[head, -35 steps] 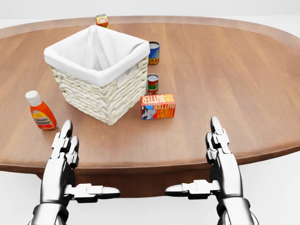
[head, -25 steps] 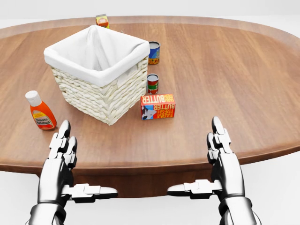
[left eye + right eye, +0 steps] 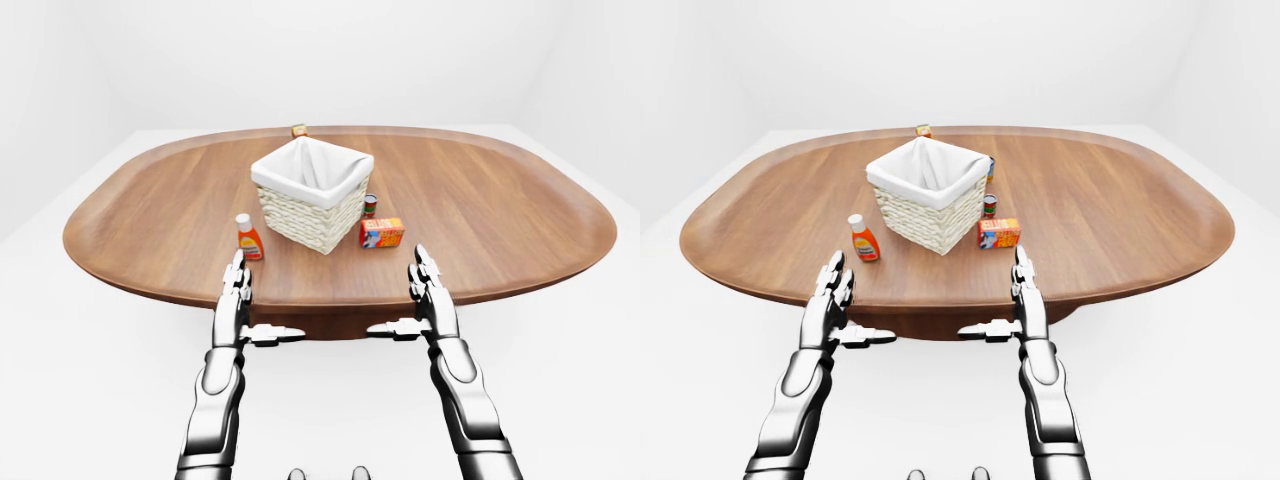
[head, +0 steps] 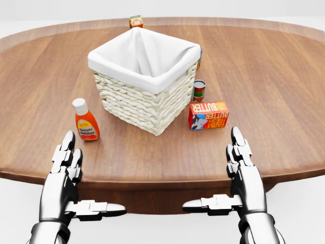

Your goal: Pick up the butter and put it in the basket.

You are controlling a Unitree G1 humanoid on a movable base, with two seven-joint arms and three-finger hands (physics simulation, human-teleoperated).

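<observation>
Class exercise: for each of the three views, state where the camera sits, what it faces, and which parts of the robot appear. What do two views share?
Head view: on the head, looking down close at the basket, butter, left robot hand and right robot hand.
Left-eye view: on the head, wider, whole table, both forearms.
Right-eye view: nearly the same picture, things sitting further left.
Shared: the eye views both show the ketchup bottle.
</observation>
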